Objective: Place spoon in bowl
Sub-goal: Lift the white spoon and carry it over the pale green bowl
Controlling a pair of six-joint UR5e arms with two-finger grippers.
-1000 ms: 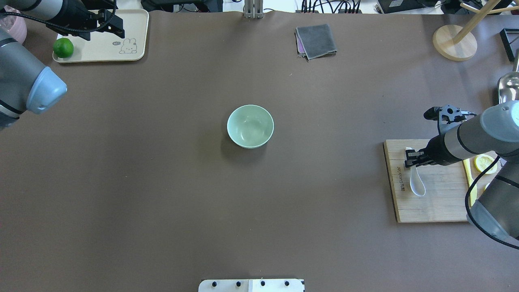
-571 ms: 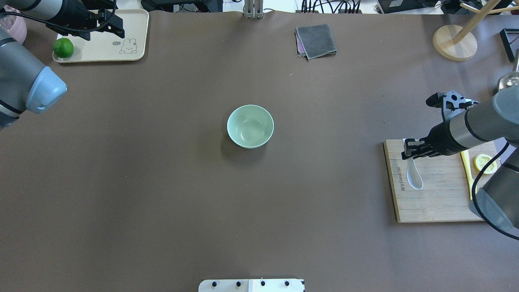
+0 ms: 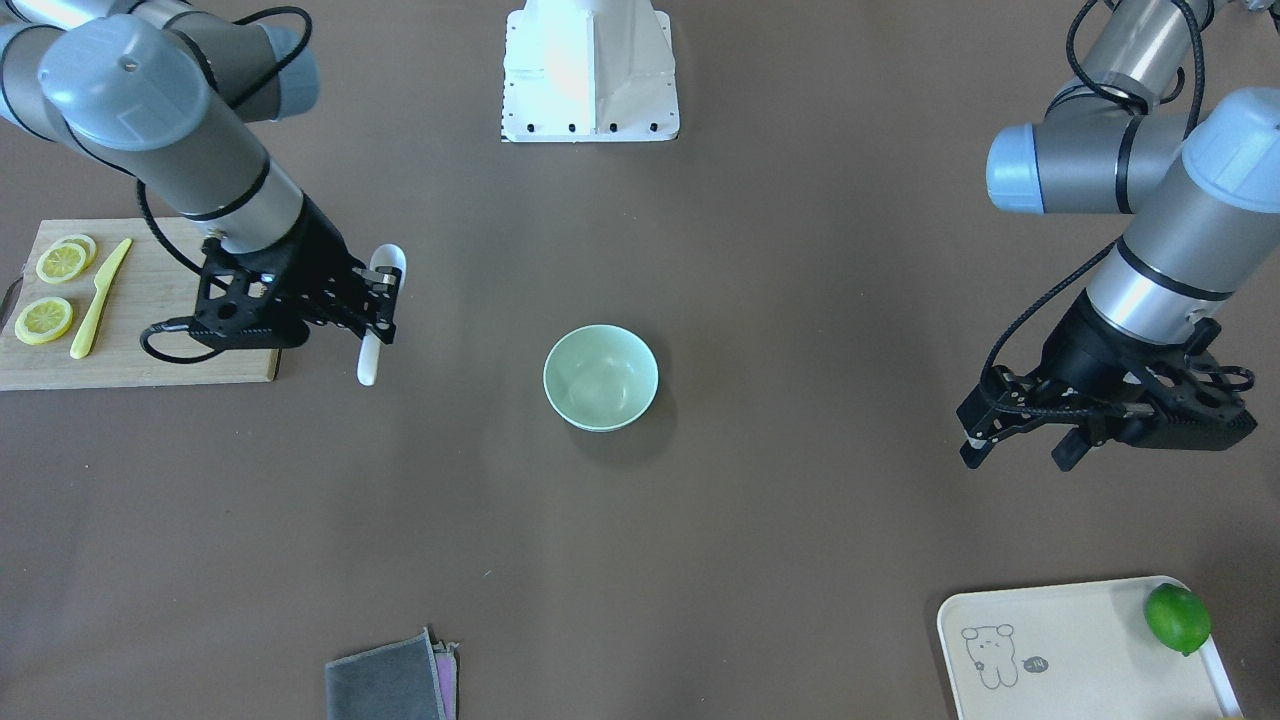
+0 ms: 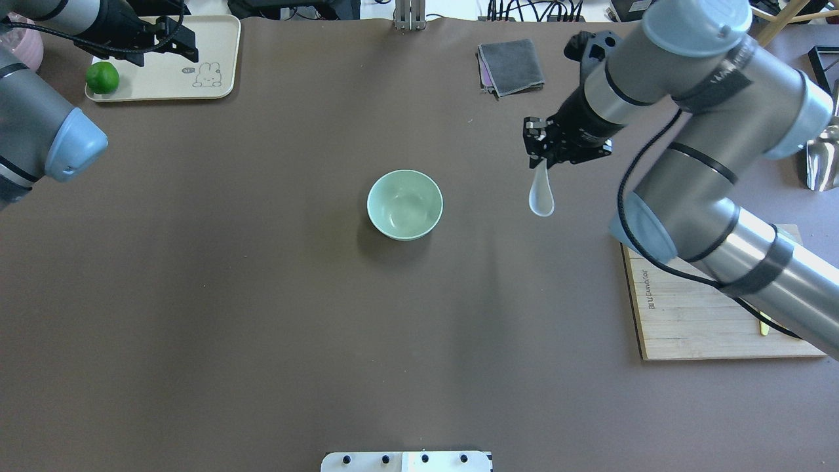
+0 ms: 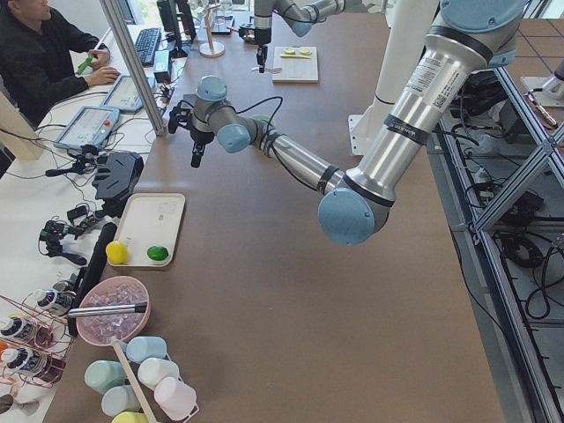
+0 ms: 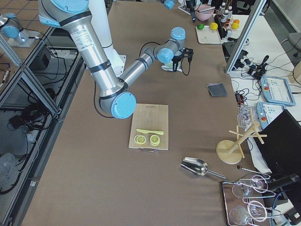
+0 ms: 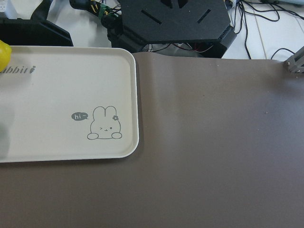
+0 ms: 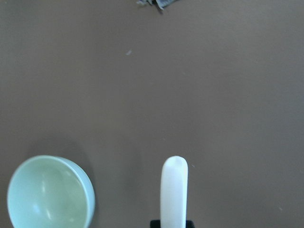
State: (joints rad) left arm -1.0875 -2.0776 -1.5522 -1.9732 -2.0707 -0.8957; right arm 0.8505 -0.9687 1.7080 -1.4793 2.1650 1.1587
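Note:
The white spoon is held roughly level in my right gripper, which is shut on its handle above the table. It is to the right of the mint-green bowl, apart from it. The bowl stands upright and empty at the table's middle. In the right wrist view the spoon points forward with the bowl at lower left. In the front-facing view the gripper holds the spoon. My left gripper is open and empty, over the cream tray's edge.
A cream tray with a lime lies at the far left. A folded grey cloth lies at the far middle. A wooden cutting board at the right holds a yellow knife and lemon slices.
My right gripper has lifted the spoon off the cutting board and carried it left and farther out, toward the bowl. The left arm has not moved.

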